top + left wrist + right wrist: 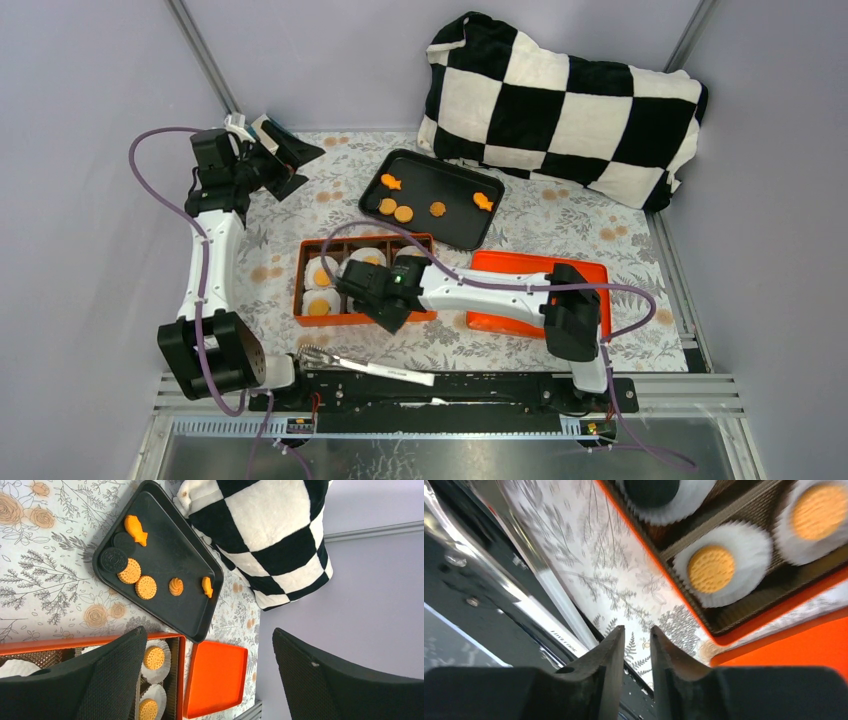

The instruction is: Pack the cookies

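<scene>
Several orange cookies, round and fish-shaped, lie on a black tray at the back; they also show in the left wrist view, beside two dark round biscuits. An orange box holds white paper cups, some with a round cookie inside. My left gripper is open and empty, raised at the back left. My right gripper hovers at the box's near right corner, its jaws a narrow gap apart with nothing between them.
An orange lid lies right of the box, partly under my right arm. Metal tongs lie at the near edge. A black-and-white checked pillow fills the back right. Grey walls enclose the floral table.
</scene>
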Controlling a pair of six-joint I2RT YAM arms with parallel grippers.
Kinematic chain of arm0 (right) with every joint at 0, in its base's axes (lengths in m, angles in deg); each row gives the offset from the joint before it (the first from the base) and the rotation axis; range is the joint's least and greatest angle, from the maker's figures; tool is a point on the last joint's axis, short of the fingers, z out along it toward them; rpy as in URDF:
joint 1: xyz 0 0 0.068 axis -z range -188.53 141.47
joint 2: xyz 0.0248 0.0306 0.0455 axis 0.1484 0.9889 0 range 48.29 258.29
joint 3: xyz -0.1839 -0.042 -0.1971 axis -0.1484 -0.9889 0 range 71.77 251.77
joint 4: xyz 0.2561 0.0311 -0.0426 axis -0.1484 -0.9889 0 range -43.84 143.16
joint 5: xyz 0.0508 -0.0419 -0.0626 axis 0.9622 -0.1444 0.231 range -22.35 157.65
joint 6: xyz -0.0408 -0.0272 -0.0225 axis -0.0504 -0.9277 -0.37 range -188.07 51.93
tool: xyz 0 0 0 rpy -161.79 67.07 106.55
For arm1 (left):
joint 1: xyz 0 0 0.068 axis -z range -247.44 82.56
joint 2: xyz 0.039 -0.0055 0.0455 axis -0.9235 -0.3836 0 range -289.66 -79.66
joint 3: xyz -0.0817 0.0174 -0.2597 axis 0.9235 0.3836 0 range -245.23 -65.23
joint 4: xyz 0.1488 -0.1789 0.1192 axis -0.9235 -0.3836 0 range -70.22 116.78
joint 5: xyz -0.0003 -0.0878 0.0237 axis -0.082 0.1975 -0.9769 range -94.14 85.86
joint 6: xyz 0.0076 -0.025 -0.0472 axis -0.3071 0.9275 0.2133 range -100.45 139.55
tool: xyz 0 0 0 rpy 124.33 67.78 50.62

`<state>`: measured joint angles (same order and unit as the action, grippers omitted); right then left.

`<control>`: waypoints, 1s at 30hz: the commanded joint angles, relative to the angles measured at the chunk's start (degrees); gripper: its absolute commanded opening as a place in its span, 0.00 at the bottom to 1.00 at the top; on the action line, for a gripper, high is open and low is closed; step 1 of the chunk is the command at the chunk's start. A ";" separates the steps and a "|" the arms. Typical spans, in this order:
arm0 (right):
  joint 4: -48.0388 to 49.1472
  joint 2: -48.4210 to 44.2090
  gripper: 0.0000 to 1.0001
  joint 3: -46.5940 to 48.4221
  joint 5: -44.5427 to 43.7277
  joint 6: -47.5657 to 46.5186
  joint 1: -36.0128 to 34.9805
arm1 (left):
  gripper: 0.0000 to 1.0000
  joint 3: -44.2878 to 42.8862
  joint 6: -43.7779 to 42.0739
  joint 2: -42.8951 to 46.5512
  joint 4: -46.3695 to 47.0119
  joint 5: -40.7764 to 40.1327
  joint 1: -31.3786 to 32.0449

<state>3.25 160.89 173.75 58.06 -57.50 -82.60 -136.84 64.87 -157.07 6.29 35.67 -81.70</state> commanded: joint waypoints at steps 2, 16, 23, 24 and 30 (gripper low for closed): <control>7.55 -7.47 0.39 -14.35 9.25 4.29 0.06 | 0.99 2.21 -1.61 3.26 1.76 0.96 -0.20; 11.80 -14.07 0.51 -21.58 14.39 6.55 -5.81 | 0.99 5.45 -1.81 7.66 1.20 1.21 0.54; 12.17 -6.01 0.51 -18.28 14.33 4.16 -5.83 | 0.99 6.32 -2.67 8.14 0.36 1.22 0.51; 12.35 -5.17 0.51 -17.82 14.32 3.79 -5.83 | 0.99 6.57 -2.73 8.16 0.44 1.30 0.55; 12.50 -0.19 0.56 -15.11 12.47 1.58 -5.76 | 0.99 7.20 -3.04 7.81 0.40 1.27 0.49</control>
<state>15.29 158.64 154.69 71.66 -53.42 -88.41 -130.40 63.32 -150.10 6.09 35.91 -81.35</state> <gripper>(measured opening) 0.556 0.990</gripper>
